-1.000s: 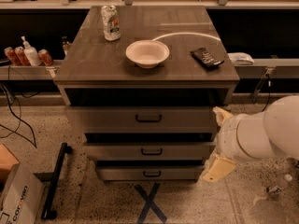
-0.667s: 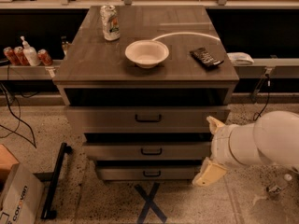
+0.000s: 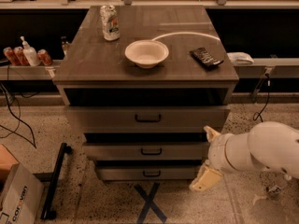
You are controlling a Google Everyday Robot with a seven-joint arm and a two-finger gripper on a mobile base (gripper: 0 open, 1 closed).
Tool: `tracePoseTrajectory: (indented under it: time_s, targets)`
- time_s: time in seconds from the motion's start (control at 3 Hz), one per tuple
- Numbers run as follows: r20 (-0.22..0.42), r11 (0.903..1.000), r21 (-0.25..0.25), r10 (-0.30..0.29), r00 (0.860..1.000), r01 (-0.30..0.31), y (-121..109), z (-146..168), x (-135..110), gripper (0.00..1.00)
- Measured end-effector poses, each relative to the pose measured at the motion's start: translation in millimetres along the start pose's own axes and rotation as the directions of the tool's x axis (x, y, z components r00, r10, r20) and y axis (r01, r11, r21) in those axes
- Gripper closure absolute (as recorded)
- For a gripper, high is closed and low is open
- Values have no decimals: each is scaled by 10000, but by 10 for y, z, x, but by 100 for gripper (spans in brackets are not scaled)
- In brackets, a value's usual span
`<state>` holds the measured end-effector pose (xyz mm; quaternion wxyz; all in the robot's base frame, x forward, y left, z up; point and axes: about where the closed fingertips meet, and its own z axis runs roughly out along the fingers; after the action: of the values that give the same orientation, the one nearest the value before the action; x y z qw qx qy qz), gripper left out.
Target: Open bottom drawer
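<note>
Fingers [image 3: 205, 177]: two pale pads, spread wide with nothing held between them. The upper one points up-left beside the right end of the middle drawer [image 3: 149, 151]. The lower one slants down-left at the lower right corner of the bottom drawer [image 3: 140, 172]. The gripper [image 3: 202, 158] sits at the cabinet's [image 3: 70, 73] right front edge, low near the floor, carried by a white arm [image 3: 264, 148] entering from the right.

The bottom drawer is the lowest of three fronts, set back beneath the middle drawer, with its front flush and level. Its black handle [image 3: 151, 173] lies at centre, well to the left of both fingers and untouched. Whether the lower finger contacts the drawer's right end cannot be told.

The top drawer [image 3: 147, 118] is above, under a dark recess. On the cabinet top are a white bowl [image 3: 146, 53], a can [image 3: 110, 22] at rear left, and a black packet [image 3: 206, 58] at right. A blue tape cross [image 3: 149, 202] marks the floor before the cabinet.
</note>
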<state>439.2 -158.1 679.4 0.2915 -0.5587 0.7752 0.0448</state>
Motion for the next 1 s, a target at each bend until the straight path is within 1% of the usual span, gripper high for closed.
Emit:
tracePoseTrajectory:
  time_s: [0.33, 0.67, 1.0]
  targets:
    - [-352, 10000, 67, 29, 9994, -26, 20, 52, 22, 0]
    - [-1046, 9974, -65, 701, 9920, -711, 306, 579, 313, 0]
    - [-992, 9860, -181, 1634, 9816, -1660, 510, 968, 572, 0]
